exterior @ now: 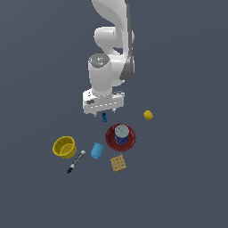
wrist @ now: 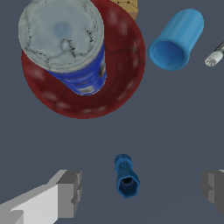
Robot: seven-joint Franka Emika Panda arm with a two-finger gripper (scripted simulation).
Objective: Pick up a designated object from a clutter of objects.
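Observation:
The tiny dark blue piece (exterior: 104,117) lies on the grey floor just below my gripper (exterior: 106,112) in the exterior view. In the wrist view the blue piece (wrist: 126,176) lies between my two fingers, with one grey fingertip (wrist: 70,192) on one side and the other at the frame's edge (wrist: 214,190). The jaws stand wide apart and hold nothing. The fingertips hang well above the piece, not touching it.
A blue-labelled can (exterior: 121,134) stands on a red plate (exterior: 112,140) close by, also in the wrist view (wrist: 65,43). A light blue cup (exterior: 96,150) lies on its side. A yellow bowl (exterior: 64,147), marker (exterior: 75,162), tan cracker (exterior: 118,163) and yellow lump (exterior: 148,115) lie around.

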